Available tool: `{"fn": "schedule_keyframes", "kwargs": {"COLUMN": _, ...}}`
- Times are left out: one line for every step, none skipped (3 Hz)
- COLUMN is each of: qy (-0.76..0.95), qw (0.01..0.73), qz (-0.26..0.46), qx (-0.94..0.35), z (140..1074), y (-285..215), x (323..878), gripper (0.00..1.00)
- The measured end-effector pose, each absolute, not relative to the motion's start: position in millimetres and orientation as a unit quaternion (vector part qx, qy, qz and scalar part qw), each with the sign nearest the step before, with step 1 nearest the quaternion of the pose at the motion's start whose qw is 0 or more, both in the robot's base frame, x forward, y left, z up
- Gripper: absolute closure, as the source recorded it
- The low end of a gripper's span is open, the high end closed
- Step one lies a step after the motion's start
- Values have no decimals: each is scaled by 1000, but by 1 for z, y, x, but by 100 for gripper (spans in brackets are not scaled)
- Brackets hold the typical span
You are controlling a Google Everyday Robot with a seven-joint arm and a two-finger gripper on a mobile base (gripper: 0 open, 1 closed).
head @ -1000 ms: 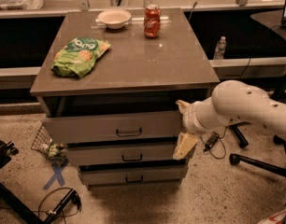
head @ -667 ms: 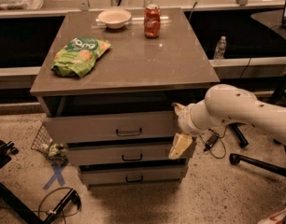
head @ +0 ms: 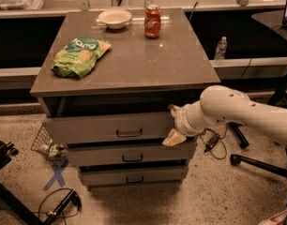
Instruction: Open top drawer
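Note:
The top drawer (head: 87, 128) is the widest grey front, just under the tabletop (head: 148, 60), with a small black bar handle (head: 129, 133) at its centre. A dark gap shows between the tabletop and the drawer's upper edge. Two narrower grey drawer fronts (head: 134, 157) sit below it. My gripper (head: 169, 125) is at the right end of the top drawer's front, to the right of the handle and apart from it. It is open and holds nothing. The white arm (head: 228, 109) reaches in from the right.
On the tabletop lie a green chip bag (head: 80, 55), a white bowl (head: 115, 18) and a red soda can (head: 152, 21). A water bottle (head: 220, 48) stands behind on the right. A wire basket (head: 49, 144), cables and a blue floor cross (head: 56, 176) are on the left; black stand legs (head: 258, 163) are on the right.
My arm and gripper have moved left along the top drawer's front, closer to the handle. The drawers and the tabletop objects have not moved.

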State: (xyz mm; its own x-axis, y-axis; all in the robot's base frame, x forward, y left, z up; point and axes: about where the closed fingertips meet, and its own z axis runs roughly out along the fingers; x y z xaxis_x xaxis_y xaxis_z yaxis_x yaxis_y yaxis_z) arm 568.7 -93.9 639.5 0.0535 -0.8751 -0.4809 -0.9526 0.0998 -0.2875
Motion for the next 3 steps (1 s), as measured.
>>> {"fn": "schedule_keyframes", "kwargs": {"qy": 684, "qw": 285, "qz": 68, "qx": -668, "z": 640, "y": -93, "x": 568, "gripper": 62}}
{"fn": "schedule_keyframes", "kwargs": {"qy": 684, "qw": 285, "qz": 68, "qx": -668, "z": 644, "y": -93, "x": 568, "gripper": 94}}
{"fn": "schedule_keyframes", "kwargs": {"qy": 684, "qw": 285, "qz": 68, "qx": -668, "z": 646, "y": -93, "x": 568, "gripper": 100}}
